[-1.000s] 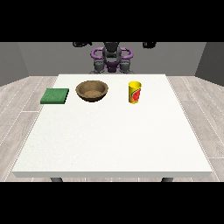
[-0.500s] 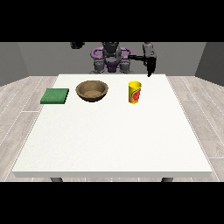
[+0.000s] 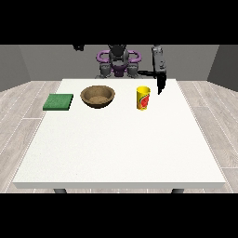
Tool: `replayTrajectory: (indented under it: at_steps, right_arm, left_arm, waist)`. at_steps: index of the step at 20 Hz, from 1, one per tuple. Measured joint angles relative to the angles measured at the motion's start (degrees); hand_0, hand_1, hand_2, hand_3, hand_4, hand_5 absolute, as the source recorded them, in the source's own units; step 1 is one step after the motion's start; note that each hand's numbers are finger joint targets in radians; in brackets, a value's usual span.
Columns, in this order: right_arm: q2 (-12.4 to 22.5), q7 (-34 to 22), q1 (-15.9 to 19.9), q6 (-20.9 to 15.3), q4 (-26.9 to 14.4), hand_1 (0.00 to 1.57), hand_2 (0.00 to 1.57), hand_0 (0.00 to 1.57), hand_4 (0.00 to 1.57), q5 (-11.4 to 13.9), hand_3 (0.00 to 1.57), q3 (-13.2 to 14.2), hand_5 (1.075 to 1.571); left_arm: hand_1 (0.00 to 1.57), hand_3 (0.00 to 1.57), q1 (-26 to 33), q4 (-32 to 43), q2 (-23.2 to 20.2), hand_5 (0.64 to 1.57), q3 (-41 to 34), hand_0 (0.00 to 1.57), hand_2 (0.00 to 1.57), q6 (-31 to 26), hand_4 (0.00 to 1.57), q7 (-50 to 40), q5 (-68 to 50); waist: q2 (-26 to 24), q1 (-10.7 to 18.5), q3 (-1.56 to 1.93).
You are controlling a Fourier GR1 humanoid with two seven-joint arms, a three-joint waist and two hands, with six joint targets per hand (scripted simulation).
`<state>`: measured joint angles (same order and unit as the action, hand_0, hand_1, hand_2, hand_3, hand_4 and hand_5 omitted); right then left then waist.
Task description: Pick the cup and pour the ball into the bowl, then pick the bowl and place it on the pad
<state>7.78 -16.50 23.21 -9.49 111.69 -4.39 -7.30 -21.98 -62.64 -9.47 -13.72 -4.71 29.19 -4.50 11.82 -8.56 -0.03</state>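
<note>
A yellow cup with a red mark stands upright on the white table, right of centre at the back. A brown wooden bowl sits to its left, and a green pad lies further left. The hand at the view's right hangs fingers-down over the table's far edge, just right of and behind the cup, apart from it, with its fingers straight. The hand at the view's left is raised high behind the table, small and dark. No ball shows from this angle.
The robot's purple and grey torso stands behind the table's far edge. The table's whole near half carries nothing. Wooden floor surrounds the table.
The hand at the view's right has swung forward and down from beside the shoulder to just behind and right of the cup. Cup, bowl and pad have not moved.
</note>
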Motion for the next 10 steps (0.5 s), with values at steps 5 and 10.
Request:
replayTrajectory:
  at_steps: [5, 10]
  right_arm:
    - [0.3, 0.5, -1.1, 2.0, 1.2, 0.00, 0.00, 0.00, 0.00, -1.2, 0.00, 1.5, 1.565]
    - [2.7, 0.7, -2.5, 5.5, 2.6, 0.00, 0.00, 0.00, 0.00, -5.2, 0.00, 6.2, 1.568]
  left_arm:
    - [0.00, 0.00, -4.2, 9.3, -1.3, 1.427, -1.7, 0.00, 0.00, -0.9, 0.00, 4.4, -0.6]
    - [0.00, 0.00, -5.7, 15.6, -1.4, 1.423, -2.9, 0.00, 0.00, 0.1, 0.00, 8.8, -0.6]
  waist:
    - [1.0, -0.8, 0.00]
    - [1.3, -2.2, 0.01]
